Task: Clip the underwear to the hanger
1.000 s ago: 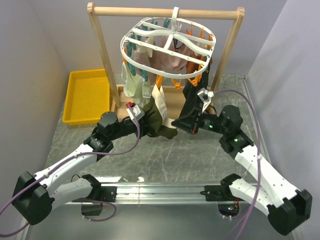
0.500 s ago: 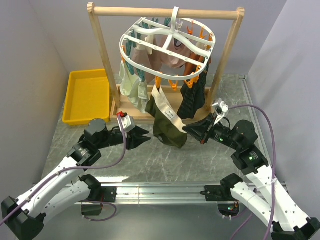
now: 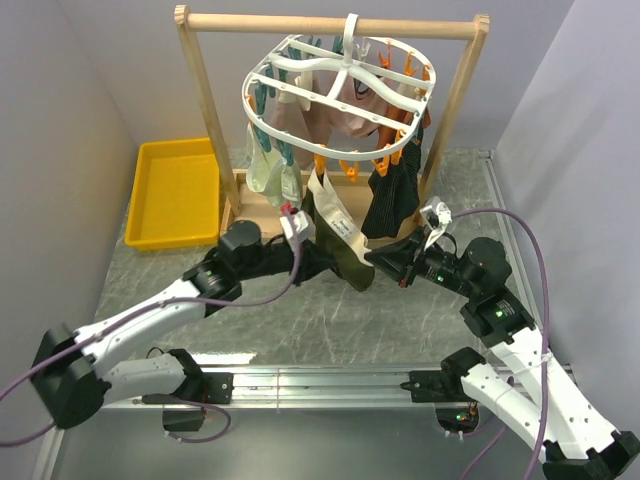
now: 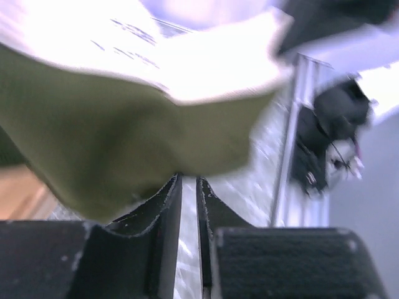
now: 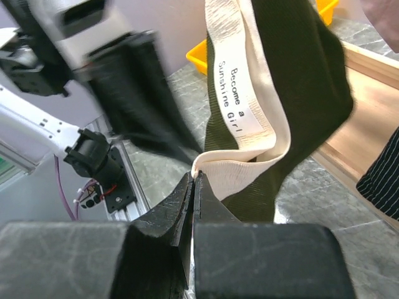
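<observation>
Got the underwear [image 3: 350, 262] dangling off the hanger's [image 3: 347, 62] 6 o'clock side. Poking in from 9 o'clock with the left gripper [image 4: 187, 180], jaws down to a sliver, tips right at the olive hem, can't tell if pinching anything. Same deal from 3 o'clock with the right gripper [image 5: 194, 176], squeezed fully together, tips touching the beige waistband fold.

Hanging underwear [image 3: 340, 235] between both arms.

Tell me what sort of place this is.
Probably a robot lab cell staged for laundry: plain walls box in the table, a wooden rail frame carries the hanger and the underwear, and a yellow tray sits beside.
</observation>
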Robot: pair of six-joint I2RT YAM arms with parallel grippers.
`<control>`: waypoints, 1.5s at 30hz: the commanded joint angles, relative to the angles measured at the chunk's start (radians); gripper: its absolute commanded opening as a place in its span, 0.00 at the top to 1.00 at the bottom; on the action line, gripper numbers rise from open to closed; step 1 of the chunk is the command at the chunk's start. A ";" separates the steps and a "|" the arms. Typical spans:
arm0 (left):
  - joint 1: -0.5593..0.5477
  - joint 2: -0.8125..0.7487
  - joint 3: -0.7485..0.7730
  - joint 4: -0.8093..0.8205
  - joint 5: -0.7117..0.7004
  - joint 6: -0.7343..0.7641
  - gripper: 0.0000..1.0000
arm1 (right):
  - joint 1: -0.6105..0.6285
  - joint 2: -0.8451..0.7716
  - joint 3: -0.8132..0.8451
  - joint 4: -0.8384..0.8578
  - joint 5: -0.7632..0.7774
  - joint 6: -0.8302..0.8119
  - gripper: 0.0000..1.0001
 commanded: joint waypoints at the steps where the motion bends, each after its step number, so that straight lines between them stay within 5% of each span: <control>1: -0.018 0.085 0.068 0.200 -0.134 -0.090 0.80 | 0.020 -0.007 0.013 0.014 -0.027 -0.036 1.00; 11: -0.033 0.265 0.156 0.422 -0.190 -0.122 0.80 | 0.246 0.025 -0.058 0.034 0.066 -0.183 1.00; 17: -0.033 0.234 0.131 0.463 -0.149 -0.153 0.76 | 0.260 0.117 -0.094 0.090 0.157 -0.214 1.00; 27: -0.032 0.191 0.117 0.387 -0.125 -0.122 0.73 | 0.258 0.170 -0.122 0.160 0.528 -0.190 1.00; 35: -0.015 0.142 0.111 0.316 -0.117 -0.113 0.68 | 0.258 0.202 -0.136 0.215 0.569 -0.194 1.00; 41: 0.013 0.077 0.093 0.250 -0.105 -0.110 0.56 | 0.258 0.223 -0.138 0.244 0.596 -0.205 1.00; 45: 0.030 0.043 0.082 0.222 -0.082 -0.095 0.51 | 0.250 0.232 -0.141 0.253 0.599 -0.209 0.91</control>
